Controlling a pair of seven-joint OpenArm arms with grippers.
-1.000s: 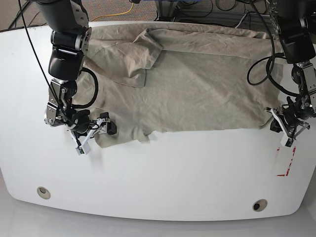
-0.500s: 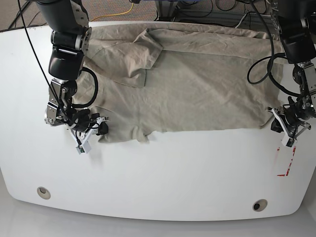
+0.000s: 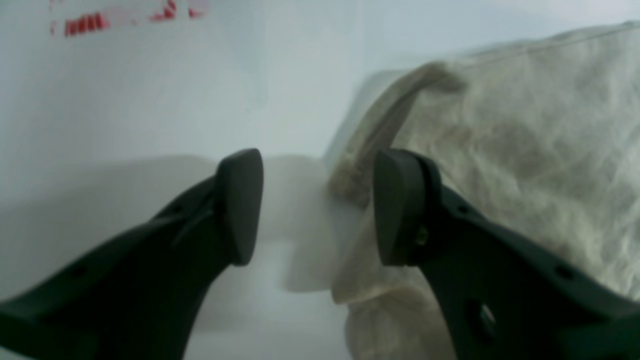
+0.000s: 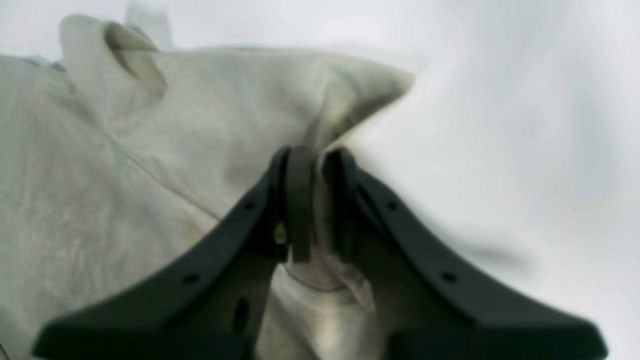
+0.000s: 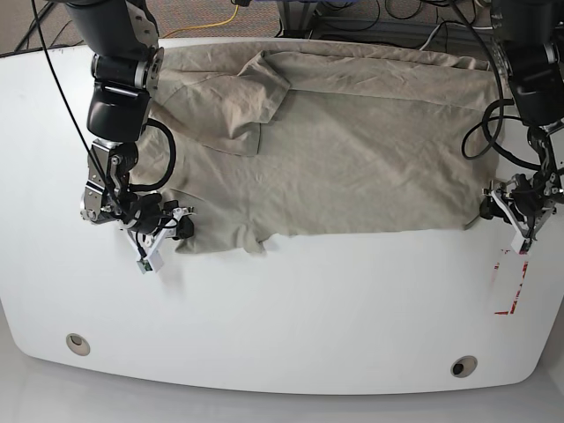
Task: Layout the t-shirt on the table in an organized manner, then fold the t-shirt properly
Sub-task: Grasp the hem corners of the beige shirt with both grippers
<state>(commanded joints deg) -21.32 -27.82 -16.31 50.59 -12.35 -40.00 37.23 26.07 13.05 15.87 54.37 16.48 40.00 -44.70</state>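
T-shirt [image 5: 352, 150] — right tool [image 4: 320, 200] pinches hem; left tool [image 3: 315, 205] agape, wrist views only.

Blurred red tape [image 3: 80, 22]; t-shirt [image 3: 525, 150] cut off at right.

1. Top edge of the base view: a strip of floor [image 5: 189, 16] behind the work surface, brownish, carpet-like in texture (too narrow a strip to be sure).
2. A yellow cable [image 5: 222, 19] runs across that floor at upper centre-left.
3. Black cables [image 5: 388, 11] and grey metal frame legs [image 5: 295, 16] crowd the upper centre to upper right.
4. Lower corners of the frame: pale grey floor [image 5: 18, 401] shows.
5. Light is even and diffuse; shadows soft.
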